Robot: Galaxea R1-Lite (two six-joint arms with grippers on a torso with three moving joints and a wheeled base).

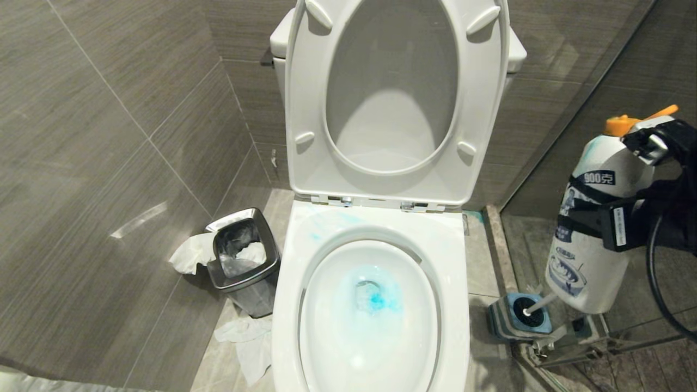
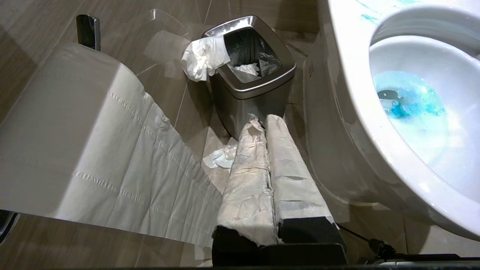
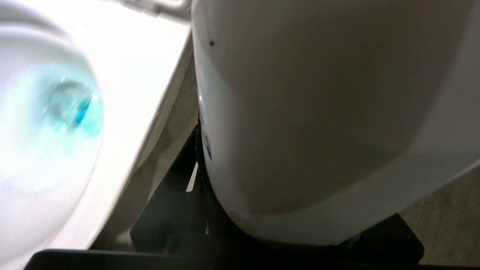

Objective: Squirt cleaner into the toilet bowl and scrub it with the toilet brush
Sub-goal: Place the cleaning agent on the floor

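The toilet bowl [image 1: 454,261] stands with its seat lifted; teal-blue cleaner [image 1: 375,299] tints the water, and teal smears mark the back rim. To the right of the toilet my right gripper [image 1: 585,218] is shut on a white cleaner bottle [image 1: 593,261] with an orange cap, held upright above the floor. In the right wrist view the bottle [image 3: 318,112] fills the space between the fingers. The toilet brush [image 1: 536,306] sits in its blue holder [image 1: 512,324] below the bottle, black head down. My left gripper [image 2: 262,122] is shut and empty, low beside the bowl [image 2: 348,75].
A square steel waste bin [image 1: 242,261] with tissue hanging out stands left of the toilet, with crumpled paper [image 1: 248,337] on the floor. A toilet paper roll [image 2: 75,131] hangs close to the left arm. A glass partition [image 1: 572,109] borders the right side.
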